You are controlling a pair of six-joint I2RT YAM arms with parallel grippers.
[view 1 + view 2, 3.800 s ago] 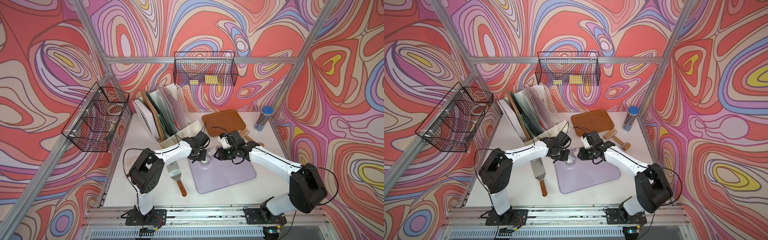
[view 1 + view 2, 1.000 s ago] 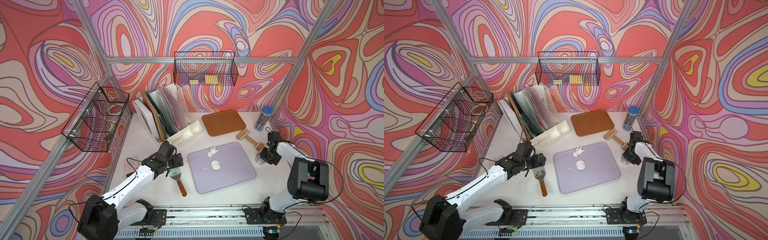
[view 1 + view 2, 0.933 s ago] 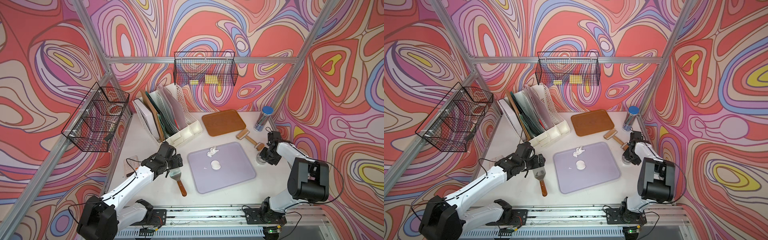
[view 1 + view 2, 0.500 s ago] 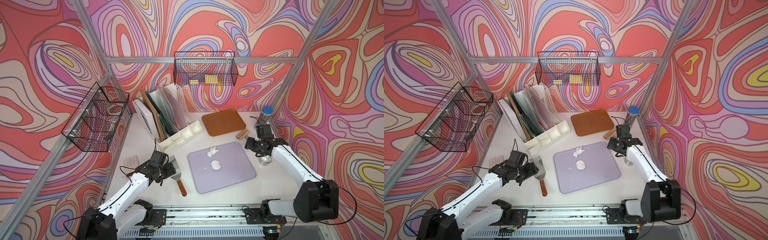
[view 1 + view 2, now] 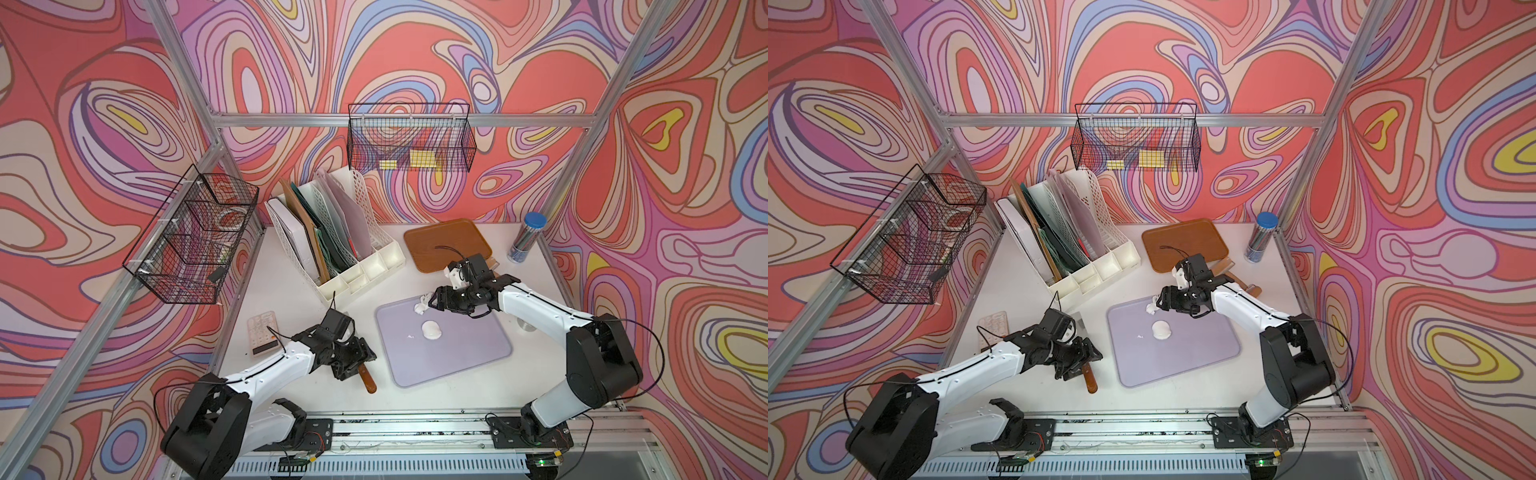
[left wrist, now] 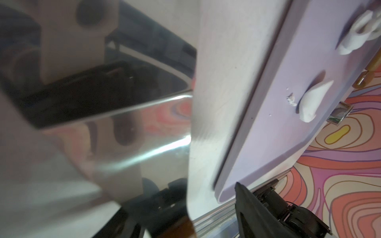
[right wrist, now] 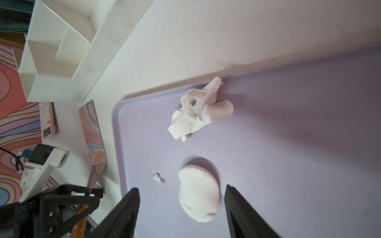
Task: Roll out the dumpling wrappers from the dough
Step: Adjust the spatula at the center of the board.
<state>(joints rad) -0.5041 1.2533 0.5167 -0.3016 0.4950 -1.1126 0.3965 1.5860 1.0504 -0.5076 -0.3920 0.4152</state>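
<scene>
Right in the middle of the surface [image 5: 291, 299] lies a flat purple tray [image 5: 465, 357]. In both top views the dumpling wrapper [image 5: 432, 330] [image 5: 1161, 329] lies on this tray. It is a small round white piece of dough, a little toward the tray's far left corner. A crumpled dough scrap [image 5: 419, 306] lies close to the tray's far edge, near the wrapper but not touching it. A tiny white crumb [image 7: 158, 179] sits just beside the wrapper.

The right claw [image 5: 432, 300] hangs over the far part of the tray, close to the scrap. In the right wrist view its two black fingers [image 7: 127, 210] stand wide apart and hold nothing. The dumpling wrapper [image 7: 199, 193] shows on the tray below the gap between them.

The left claw [image 5: 351, 370] is down over a spatula [image 5: 368, 380] with a brown handle. The spatula lies on the surface just beside the tray's left edge. In the left wrist view the shiny blade [image 6: 144, 134] fills most of the picture. I cannot tell if this claw is wide or narrow, but it is not yet holding the spatula.

A small metal ring [image 5: 528, 326] stands on the surface near the tray's right edge. A brown tray [image 5: 449, 243] lies by the surface's far edge, and a white rack [image 5: 353, 249] stands toward the far left corner.
</scene>
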